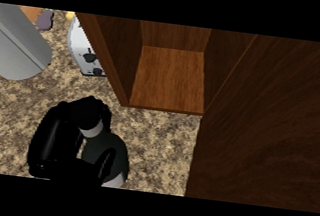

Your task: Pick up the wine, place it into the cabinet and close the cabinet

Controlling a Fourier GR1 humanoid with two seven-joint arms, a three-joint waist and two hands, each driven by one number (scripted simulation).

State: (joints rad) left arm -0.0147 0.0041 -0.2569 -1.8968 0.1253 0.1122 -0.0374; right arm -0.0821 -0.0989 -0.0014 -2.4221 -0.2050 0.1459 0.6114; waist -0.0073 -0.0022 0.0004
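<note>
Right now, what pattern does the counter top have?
The counter top is speckled beige and brown, like granite; head view.

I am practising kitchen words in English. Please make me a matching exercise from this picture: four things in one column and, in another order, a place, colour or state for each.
Things
1. wine bottle
2. silver toaster
3. cabinet door
4. counter

Descriptions
A. swung open, at the view's right
B. speckled beige
C. gripped by the black hand, low in the view
D. standing to the left of the cabinet

Pairs: 1-C, 2-D, 3-A, 4-B
</note>
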